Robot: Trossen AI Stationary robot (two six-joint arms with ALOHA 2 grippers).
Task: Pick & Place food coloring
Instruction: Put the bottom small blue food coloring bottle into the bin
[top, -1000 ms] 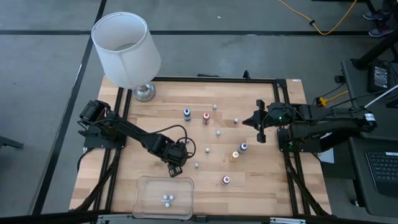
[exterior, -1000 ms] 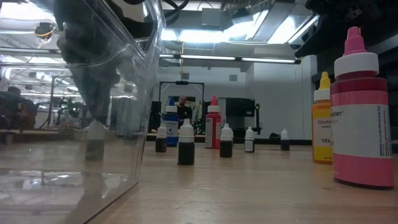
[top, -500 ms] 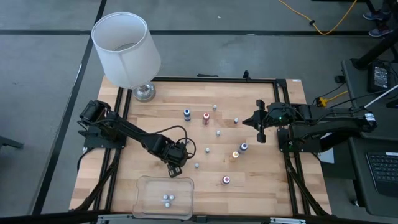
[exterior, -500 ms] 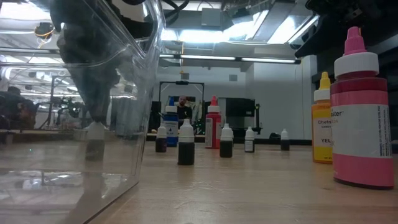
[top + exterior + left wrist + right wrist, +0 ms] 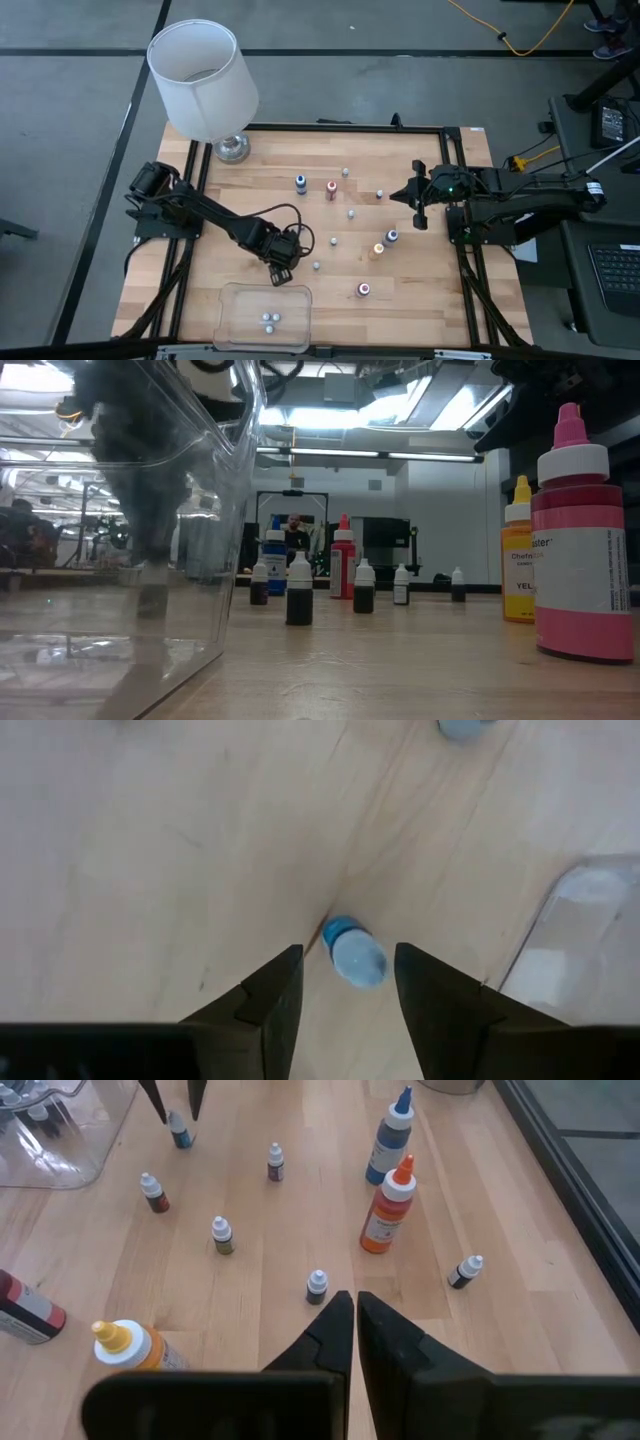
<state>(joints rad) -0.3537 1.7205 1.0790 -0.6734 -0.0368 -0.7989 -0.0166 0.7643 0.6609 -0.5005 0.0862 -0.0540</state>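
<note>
A tiny blue food coloring bottle point(image 5: 352, 952) with a pale cap stands upright on the wooden table, just beyond the far edge of a clear plastic container point(image 5: 265, 316). My left gripper point(image 5: 279, 278) hangs over it, pointing steeply down and open. One finger stands on each side of the bottle, with bare wood showing between finger and bottle on both sides. Three small bottles point(image 5: 268, 320) lie inside the container. My right gripper point(image 5: 417, 208) waits raised at the table's right side, shut with nothing in it.
Several more bottles stand spread over the table's middle and right: a blue one point(image 5: 300, 183), a red one point(image 5: 331, 189), an orange one point(image 5: 377, 250), a pink one point(image 5: 363, 289) and small ones such as point(image 5: 316, 266). A white-shaded lamp point(image 5: 205, 85) stands at the far left corner.
</note>
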